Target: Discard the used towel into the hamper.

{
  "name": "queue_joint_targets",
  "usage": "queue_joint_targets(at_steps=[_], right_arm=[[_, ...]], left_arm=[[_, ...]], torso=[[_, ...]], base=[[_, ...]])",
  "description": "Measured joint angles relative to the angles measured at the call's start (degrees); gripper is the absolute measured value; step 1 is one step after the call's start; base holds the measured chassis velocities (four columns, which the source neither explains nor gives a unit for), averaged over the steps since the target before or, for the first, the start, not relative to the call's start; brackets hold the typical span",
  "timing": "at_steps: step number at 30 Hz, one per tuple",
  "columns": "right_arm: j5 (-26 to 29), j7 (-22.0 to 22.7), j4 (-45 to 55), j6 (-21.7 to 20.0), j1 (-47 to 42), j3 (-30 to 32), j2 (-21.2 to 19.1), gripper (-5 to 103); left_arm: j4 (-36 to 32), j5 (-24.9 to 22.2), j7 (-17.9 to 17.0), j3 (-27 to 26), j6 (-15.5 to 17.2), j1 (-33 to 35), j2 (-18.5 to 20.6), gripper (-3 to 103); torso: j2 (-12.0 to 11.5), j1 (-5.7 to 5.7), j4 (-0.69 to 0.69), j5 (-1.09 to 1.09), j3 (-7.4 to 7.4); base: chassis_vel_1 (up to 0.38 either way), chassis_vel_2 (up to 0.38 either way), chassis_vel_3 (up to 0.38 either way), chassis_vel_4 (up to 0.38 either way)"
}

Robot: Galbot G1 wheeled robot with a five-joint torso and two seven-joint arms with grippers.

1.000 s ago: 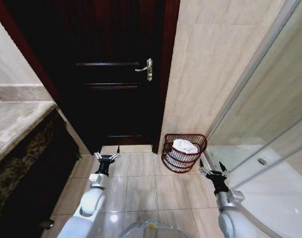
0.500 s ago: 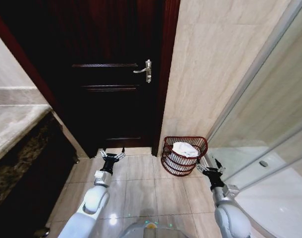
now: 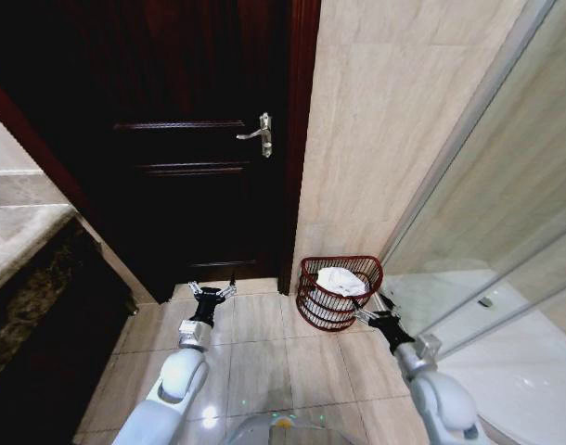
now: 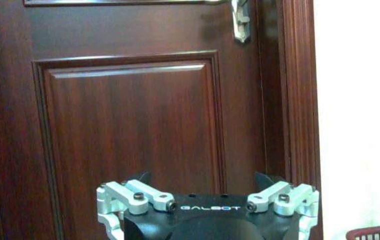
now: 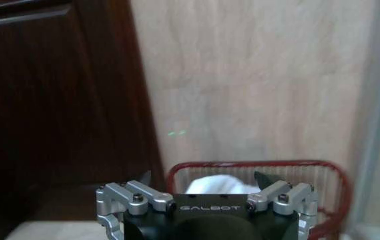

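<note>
Head view shows the hamper (image 3: 339,292) on the tiled floor (image 3: 264,352) just ahead of the right gripper (image 3: 368,311), whose fingers are spread wide and hold nothing. A white towel (image 3: 339,280) lies inside the hamper. The left gripper (image 3: 212,289), also wide and empty, hangs before the dark door (image 3: 190,167).

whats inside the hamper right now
A crumpled white towel lies inside the hamper, piled up near the rim. The towel covers whatever is beneath it, so the basket's bottom is hidden. Both grippers are outside the basket, empty.
</note>
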Motion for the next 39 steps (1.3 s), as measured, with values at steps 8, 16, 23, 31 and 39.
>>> queue_joint_targets(at_steps=[8,16,23,31,39], right_arm=[[3.1,-2.1,-10.5,-7.4,11.6,-4.1,-5.5,100],[4.4,2.3,-19.3,-12.5,22.5,-9.7,-5.9,100],[6.0,6.1,-22.7,-15.6,27.2,-14.0,-4.2,100],[7.6,9.1,-29.1,-18.1,31.7,-16.9,-2.4,103],[6.0,7.4,-34.1,-17.8,33.8,-16.8,-1.1,84]], left_arm=[[-2.3,1.2,-0.4,0.3,1.3,1.6,-0.2,100],[-2.6,2.7,-2.9,1.7,2.5,2.0,-0.2,100],[-3.3,2.8,-3.6,2.0,3.1,2.2,-0.2,100],[-3.3,2.5,-3.7,0.5,2.6,3.4,-0.3,100],[-2.5,2.4,-3.7,0.4,2.1,2.8,-0.4,100]], torso=[[0.0,0.00,0.00,0.00,0.00],[0.0,0.01,-0.01,-0.02,0.01],[0.0,0.00,-0.02,-0.02,0.00],[0.0,0.01,-0.01,-0.02,0.00],[0.0,0.01,-0.02,-0.01,0.00]], base=[[0.000,0.000,0.000,0.000],[0.000,0.000,0.000,0.000],[0.000,0.000,0.000,0.000],[0.000,0.000,0.000,0.000],[0.000,0.000,0.000,0.000]])
